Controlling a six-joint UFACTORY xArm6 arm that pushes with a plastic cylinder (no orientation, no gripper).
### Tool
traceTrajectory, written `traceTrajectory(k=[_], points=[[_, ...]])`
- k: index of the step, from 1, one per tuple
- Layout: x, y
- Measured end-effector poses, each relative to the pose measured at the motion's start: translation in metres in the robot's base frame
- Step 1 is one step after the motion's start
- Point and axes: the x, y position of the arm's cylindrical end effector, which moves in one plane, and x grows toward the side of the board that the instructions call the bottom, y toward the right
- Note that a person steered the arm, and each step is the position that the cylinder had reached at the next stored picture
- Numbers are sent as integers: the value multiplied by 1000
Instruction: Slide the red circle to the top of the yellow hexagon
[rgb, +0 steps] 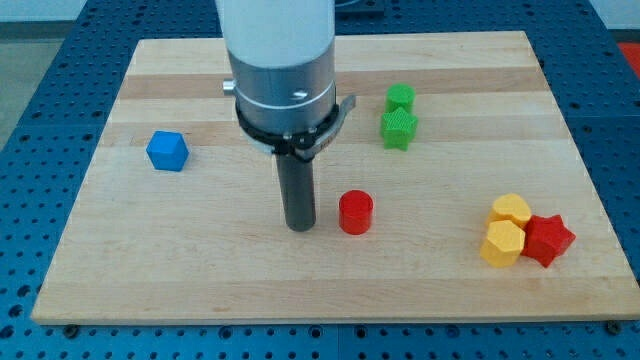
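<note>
The red circle stands on the wooden board a little below its middle. My tip rests on the board just to the view's left of the red circle, with a small gap between them. The yellow hexagon lies at the view's lower right. A second yellow block touches it from above. A red star touches it on the right. The red circle is far to the left of this cluster.
A blue block sits at the view's left. Two green blocks, a smaller one above a star-like one, stand right of the arm's body. The board's bottom edge runs below the cluster.
</note>
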Motion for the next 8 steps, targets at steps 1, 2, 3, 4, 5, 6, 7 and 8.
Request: traceTrajectory(k=[1,2,3,4,5,6,7,8], points=[[-1,11],[-9,25],[-11,43],[-11,70],[-11,98],[-14,128],[-16,156],[-16,175]])
